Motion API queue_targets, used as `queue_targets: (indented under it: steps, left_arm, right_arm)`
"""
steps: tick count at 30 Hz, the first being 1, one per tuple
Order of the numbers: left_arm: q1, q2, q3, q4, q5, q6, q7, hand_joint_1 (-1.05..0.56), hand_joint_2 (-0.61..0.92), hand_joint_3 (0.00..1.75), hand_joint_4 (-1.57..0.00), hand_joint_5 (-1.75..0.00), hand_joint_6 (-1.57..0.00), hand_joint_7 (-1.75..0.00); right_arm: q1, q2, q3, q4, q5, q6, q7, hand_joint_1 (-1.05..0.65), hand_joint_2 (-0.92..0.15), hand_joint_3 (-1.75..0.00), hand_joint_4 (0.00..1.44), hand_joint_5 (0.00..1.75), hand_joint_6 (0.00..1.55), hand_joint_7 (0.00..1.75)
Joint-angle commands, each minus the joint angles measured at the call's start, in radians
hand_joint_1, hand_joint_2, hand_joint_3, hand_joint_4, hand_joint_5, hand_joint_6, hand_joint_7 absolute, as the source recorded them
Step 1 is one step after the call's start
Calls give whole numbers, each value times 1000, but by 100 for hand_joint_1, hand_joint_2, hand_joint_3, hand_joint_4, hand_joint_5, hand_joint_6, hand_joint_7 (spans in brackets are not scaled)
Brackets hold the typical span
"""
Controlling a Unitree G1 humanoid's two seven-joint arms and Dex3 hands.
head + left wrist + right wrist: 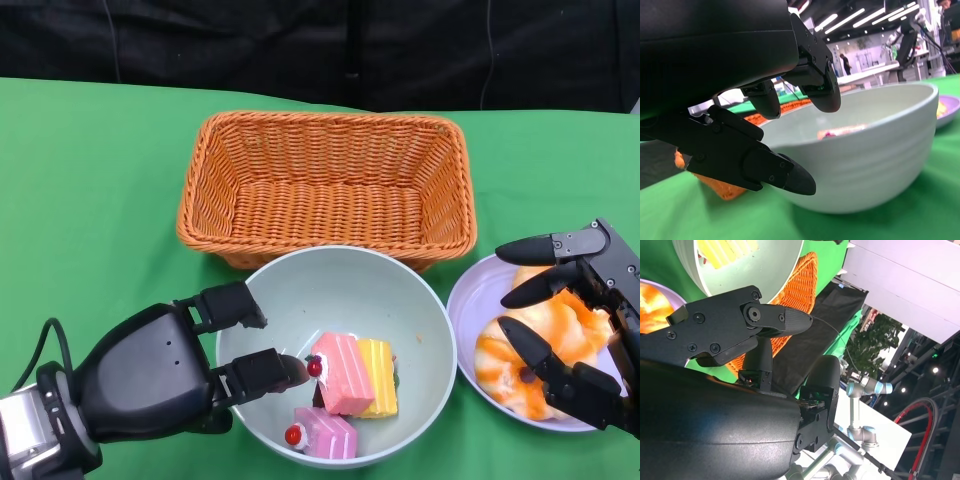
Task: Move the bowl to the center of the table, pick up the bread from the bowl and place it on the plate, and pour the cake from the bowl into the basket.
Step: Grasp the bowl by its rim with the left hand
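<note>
1. The bowl sits at the lower centre of the head view on the green desk. It is round, smooth and pale green-white, upright with its mouth facing up. Its far rim lies just in front of the basket.
2. Inside the bowl lie 3 block-shaped cake pieces: 2 pink and 1 yellow, with small red cherries on top. The pink-and-yellow pair has its long axis running from upper left to lower right of the frame.
3. The basket is a rectangular orange wicker tray with woven ribbed walls. Its long axis runs left to right across the upper centre.
4. The bread is a glossy, lumpy orange-and-white piece. It rests on the round lilac plate at the lower right, just beside the bowl.
5. The left hand is at the bowl's left rim. Its fingers are apart, some over the rim and 1 outside the wall; whether they press the bowl I cannot tell.
6. The right hand hovers over the bread with its fingers spread, holding nothing.
7. No writing or label can be read.
</note>
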Motion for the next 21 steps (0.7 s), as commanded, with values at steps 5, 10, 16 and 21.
queue_targets:
  steps: [5, 10, 16, 21]
  left_arm:
    - [-76, -5, -88, 105, 40, 50, 35, -48, 85, 0, -35, -102, -46, -69]
    - [-118, 0, -144, 136, 65, 84, 47, -50, 86, 0, -31, -108, -52, -58]
    - [-151, -6, -195, 154, 84, 119, 54, -52, 85, 0, -31, -110, -61, -43]
    - [-180, -14, -238, 171, 95, 125, 62, -51, 84, 0, -34, -110, -69, -35]
  right_arm:
    - [11, -9, -7, -11, 8, -4, 0, -15, -78, -55, 23, 141, 9, 127]
    - [14, -8, -6, -18, 8, 5, 1, -15, -78, -55, 23, 141, 9, 126]
    - [15, -8, -7, -13, 9, -6, 0, -14, -78, -54, 24, 141, 10, 126]
    - [18, -4, -5, -17, 3, -1, -4, -15, -79, -54, 24, 141, 10, 126]
